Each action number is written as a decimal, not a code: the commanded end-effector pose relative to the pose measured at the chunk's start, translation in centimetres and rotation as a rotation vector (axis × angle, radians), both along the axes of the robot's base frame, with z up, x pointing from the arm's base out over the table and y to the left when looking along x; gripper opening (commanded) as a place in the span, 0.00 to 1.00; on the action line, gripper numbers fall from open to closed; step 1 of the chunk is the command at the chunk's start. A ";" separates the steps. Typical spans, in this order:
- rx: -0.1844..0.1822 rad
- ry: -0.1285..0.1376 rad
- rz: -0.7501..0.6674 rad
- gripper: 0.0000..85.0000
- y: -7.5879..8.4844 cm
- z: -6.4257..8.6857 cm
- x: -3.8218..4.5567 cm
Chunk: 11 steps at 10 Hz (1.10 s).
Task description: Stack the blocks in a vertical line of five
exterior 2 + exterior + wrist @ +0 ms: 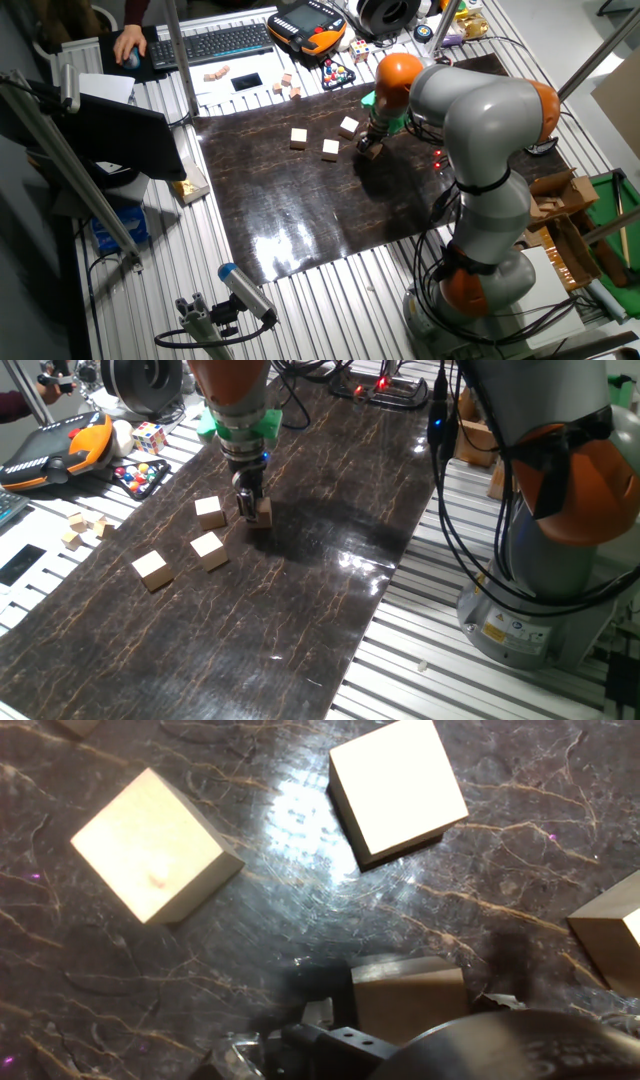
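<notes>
Three tan wooden blocks lie apart on the dark mat: one point(210, 511), one point(209, 550) and one point(152, 570). The other fixed view shows them as one block point(348, 126), one block point(330, 149) and one block point(298, 137). Another block point(263, 512) rests on the mat right at my gripper point(248, 508), whose fingers reach down and touch it. In the hand view this block point(408, 1000) sits in shadow against the fingers point(322, 1032), with two blocks point(155, 845) point(398, 785) beyond it and one block point(612, 928) at the right edge. The jaws stand mostly open.
Left of the mat lie small pale wood bits point(78, 528), a multicoloured puzzle cube point(149, 436), a tray of coloured balls point(140, 476) and an orange pendant point(55, 450). The robot base point(560, 560) and its cables point(450, 510) stand right of the mat.
</notes>
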State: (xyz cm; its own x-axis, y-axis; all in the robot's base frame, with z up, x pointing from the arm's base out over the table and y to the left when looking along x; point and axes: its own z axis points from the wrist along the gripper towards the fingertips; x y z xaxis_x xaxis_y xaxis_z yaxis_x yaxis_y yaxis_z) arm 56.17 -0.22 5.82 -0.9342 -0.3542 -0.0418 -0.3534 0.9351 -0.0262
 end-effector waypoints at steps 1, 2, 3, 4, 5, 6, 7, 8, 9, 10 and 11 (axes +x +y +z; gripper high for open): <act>-0.007 -0.001 -0.001 0.84 -0.1 0.1 0.08; -0.015 -0.004 0.007 0.84 0.0 0.0 0.05; -0.008 -0.006 0.010 0.85 -0.2 0.1 0.15; -0.020 -0.010 0.015 0.85 -0.2 0.3 0.39; -0.020 -0.010 0.018 0.85 -0.3 0.5 0.49; -0.019 -0.015 0.018 0.85 -0.3 0.5 0.49; -0.019 -0.016 0.017 0.86 -0.3 0.5 0.49; -0.015 -0.015 0.015 0.86 -0.3 0.5 0.49; -0.011 -0.016 0.015 0.86 -0.3 0.5 0.49; -0.011 -0.016 0.016 0.86 -0.3 0.5 0.49; -0.011 -0.018 0.020 0.86 -0.3 0.5 0.49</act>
